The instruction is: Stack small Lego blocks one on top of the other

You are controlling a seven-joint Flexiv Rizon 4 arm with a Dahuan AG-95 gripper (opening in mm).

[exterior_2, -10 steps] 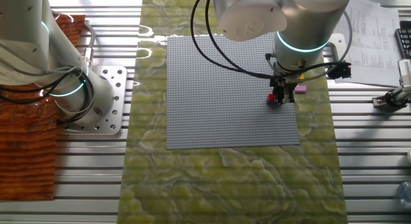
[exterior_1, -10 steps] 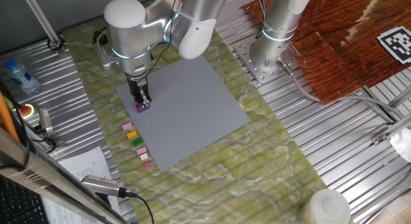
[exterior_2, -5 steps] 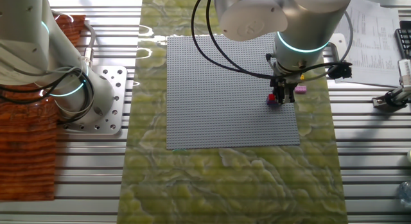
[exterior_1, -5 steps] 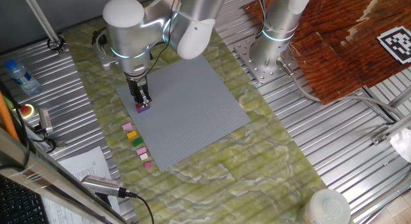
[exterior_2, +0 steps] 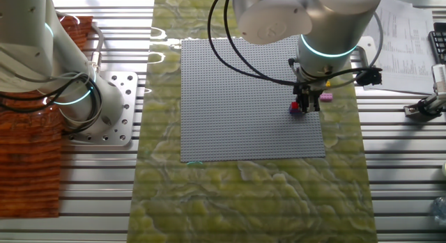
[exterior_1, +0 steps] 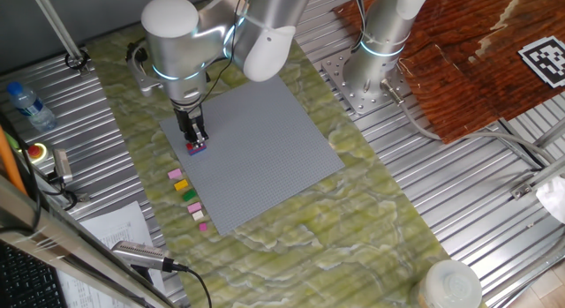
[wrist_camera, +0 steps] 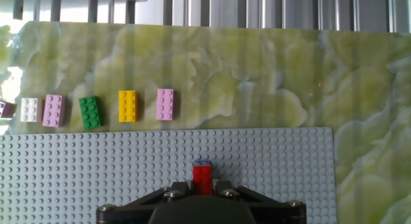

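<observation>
The two-finger gripper (wrist_camera: 203, 185) stands vertical over the large flat grey studded baseplate (exterior_1: 265, 140), its jaws clenched on a small red rectangular plastic brick (wrist_camera: 202, 178); this brick sits on a small blue plastic brick (wrist_camera: 203, 163), of which only a sliver shows beyond it in the hand view. The stack lies near the baseplate edge at 6 o'clock in the hand view, at the fingertips. Judged risk: if the studs are not aligned, downward pressure may tilt the red brick or skid the blue one; if the jaws release before the bricks seat — or lift while still gripping — the pair may separate or topple. Spare bricks lie in a row on the green marbled mat (wrist_camera: 257, 76), off the baseplate toward 11 o'clock: a pink brick (wrist_camera: 165, 104), yellow brick (wrist_camera: 127, 106), green brick (wrist_camera: 90, 112), second pink brick (wrist_camera: 52, 110) and white brick (wrist_camera: 29, 109). The mat covers a ribbed metal table (exterior_1: 459, 176); a second robot base (exterior_1: 371, 70) is bolted beside it.
</observation>
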